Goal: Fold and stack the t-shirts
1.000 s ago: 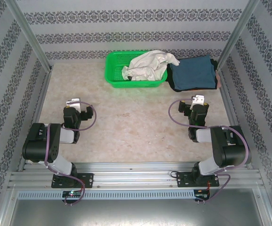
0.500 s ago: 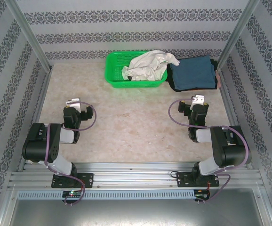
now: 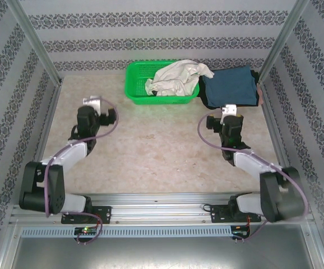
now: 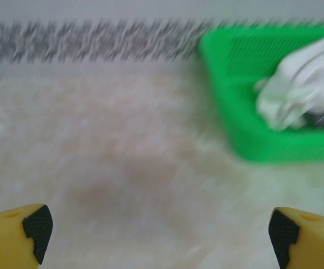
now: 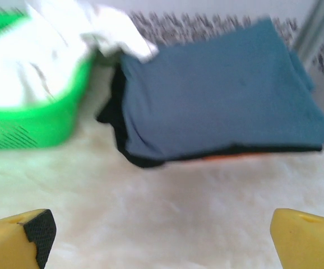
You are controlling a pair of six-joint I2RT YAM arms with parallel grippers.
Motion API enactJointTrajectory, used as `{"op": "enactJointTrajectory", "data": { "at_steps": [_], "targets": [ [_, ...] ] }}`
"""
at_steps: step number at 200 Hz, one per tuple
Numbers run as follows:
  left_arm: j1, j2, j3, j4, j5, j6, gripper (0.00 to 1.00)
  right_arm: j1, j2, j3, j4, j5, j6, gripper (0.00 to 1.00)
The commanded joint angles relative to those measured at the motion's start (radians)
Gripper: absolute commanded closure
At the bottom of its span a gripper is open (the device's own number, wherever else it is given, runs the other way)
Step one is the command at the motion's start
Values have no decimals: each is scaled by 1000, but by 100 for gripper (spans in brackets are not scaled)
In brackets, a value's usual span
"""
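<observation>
My left gripper point(image 4: 159, 230) stands wide open, nothing between its fingers, over the bare table point(image 3: 151, 151). The green basket point(image 4: 246, 140) is ahead to the right. My right gripper point(image 5: 162, 238) is spread just as wide and is empty too, near the front edge of a pile of shirts. The white t-shirt point(image 3: 176, 78) lies crumpled in the basket, spilling over its right rim. Just beside the basket, in the far right corner, the teal t-shirt point(image 5: 223, 95) lies folded on the black t-shirt point(image 5: 131, 154).
</observation>
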Motion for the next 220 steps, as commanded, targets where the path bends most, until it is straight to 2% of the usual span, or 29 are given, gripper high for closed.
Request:
{"op": "enactJointTrajectory", "data": {
  "at_steps": [1,17,37,78,110,131,150,178,198,220],
  "targets": [
    [-53,27,246,-452,17,-153,0,50,-110,122,-369,-48,117,2],
    [-55,168,489,-666,88,-239,0,74,-105,243,-530,-146,220,2],
    [-55,364,780,-877,112,-293,0,119,-30,386,-643,-264,257,2],
    [-30,713,1184,-1059,152,-347,0,182,133,599,-701,-414,306,2],
    [-4,919,1407,-1164,143,-366,16,233,240,738,-752,-462,312,2],
    [-1,1015,1532,-1243,115,-361,18,249,295,812,-786,-476,315,2],
    [-2,1058,1565,-1248,143,-357,25,253,343,858,-800,-499,328,2],
    [-6,1045,1510,-1228,172,-341,55,252,447,962,-828,-492,317,2],
    [-13,989,1394,-1180,208,-333,74,252,549,1075,-870,-471,301,2],
    [-24,870,1186,-1089,224,-378,80,258,658,1195,-919,-381,268,2]
  ]
}}
